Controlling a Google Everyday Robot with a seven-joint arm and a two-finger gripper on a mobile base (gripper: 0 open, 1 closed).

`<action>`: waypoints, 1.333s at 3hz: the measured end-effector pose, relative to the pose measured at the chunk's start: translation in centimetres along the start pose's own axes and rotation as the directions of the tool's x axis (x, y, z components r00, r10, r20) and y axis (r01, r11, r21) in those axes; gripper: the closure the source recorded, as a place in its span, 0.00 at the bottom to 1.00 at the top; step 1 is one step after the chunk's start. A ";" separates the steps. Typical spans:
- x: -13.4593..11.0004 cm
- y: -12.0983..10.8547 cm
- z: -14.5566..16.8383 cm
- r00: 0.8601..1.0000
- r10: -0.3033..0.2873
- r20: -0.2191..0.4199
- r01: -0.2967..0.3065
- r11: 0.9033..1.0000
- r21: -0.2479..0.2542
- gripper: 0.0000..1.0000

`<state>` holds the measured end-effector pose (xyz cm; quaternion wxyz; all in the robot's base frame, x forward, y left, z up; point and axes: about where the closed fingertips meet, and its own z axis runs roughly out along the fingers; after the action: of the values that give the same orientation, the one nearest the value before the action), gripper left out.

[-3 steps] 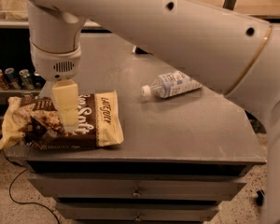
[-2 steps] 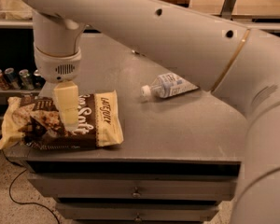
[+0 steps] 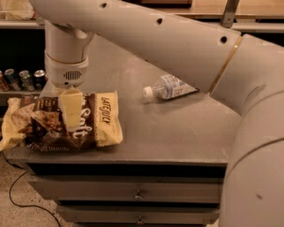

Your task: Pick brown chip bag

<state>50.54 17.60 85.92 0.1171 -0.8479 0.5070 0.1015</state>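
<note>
The brown chip bag (image 3: 92, 122) lies flat at the front left corner of the grey table (image 3: 180, 126), with cream-yellow ends, white "Salt" lettering and pictured chips. Its left end hangs over the table's left edge. My gripper (image 3: 70, 111) points straight down from the white wrist (image 3: 66, 70) and sits on the middle of the bag, touching its top. The part of the bag under the gripper is hidden. The bag rests on the table.
A plastic water bottle (image 3: 168, 88) lies on its side at mid-table, right of the bag. Several cans (image 3: 19, 78) stand on a lower shelf at the left. My large white arm (image 3: 180, 37) spans the upper view. Drawers (image 3: 137, 193) sit below the tabletop.
The wrist and gripper have shifted slightly right and down onto the bag. The upper arm has swung closer at the right. The bag's right end has drawn in slightly left; the bottle has not moved.
</note>
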 end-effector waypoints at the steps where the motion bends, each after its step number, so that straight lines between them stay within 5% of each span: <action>1: 0.4 -0.1 0.1 1.000 0.009 0.001 -0.009 1.000 -0.002 0.65; 2: 0.4 -0.1 -0.1 1.000 0.009 0.000 -0.009 1.000 -0.001 0.88; 3: 0.4 -0.1 -0.1 1.000 0.009 0.000 -0.009 1.000 -0.001 1.00; 4: 1.2 -0.4 -4.0 0.999 0.023 -0.032 -0.021 0.997 0.072 1.00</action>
<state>51.68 15.53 89.45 0.1379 -0.8391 0.5214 0.0708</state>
